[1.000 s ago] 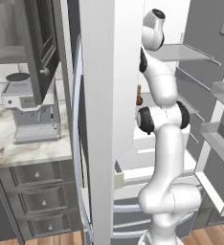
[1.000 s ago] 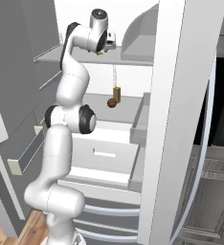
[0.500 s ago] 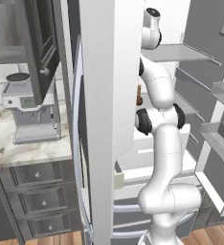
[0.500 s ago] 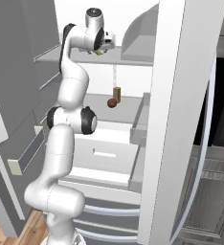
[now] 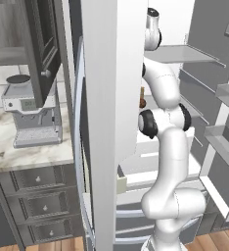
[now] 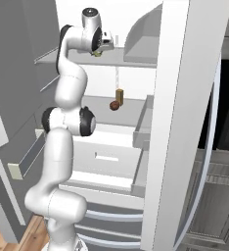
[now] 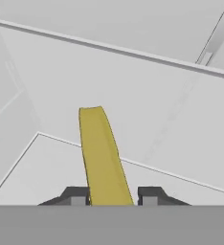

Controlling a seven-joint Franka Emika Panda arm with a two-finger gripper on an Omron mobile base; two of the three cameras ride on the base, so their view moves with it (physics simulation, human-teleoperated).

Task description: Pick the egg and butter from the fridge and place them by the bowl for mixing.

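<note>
So from the left base view we've got the arm reaching up into the fridge (image 5: 204,122), hand at the top shelf. From the right base view, the gripper (image 6: 108,43) sits at that shelf's front edge. In the hand view, the fingers (image 7: 75,195) are closed against the butter (image 7: 100,153). We'd say next is lifting and backing out carefully.

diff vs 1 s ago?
The arm moved left in the fridge at its upper shelf, and the claw has closed onto the butter, which now sits between its fingertips. The base and the two brown items on the lower shelf stayed put.
</note>
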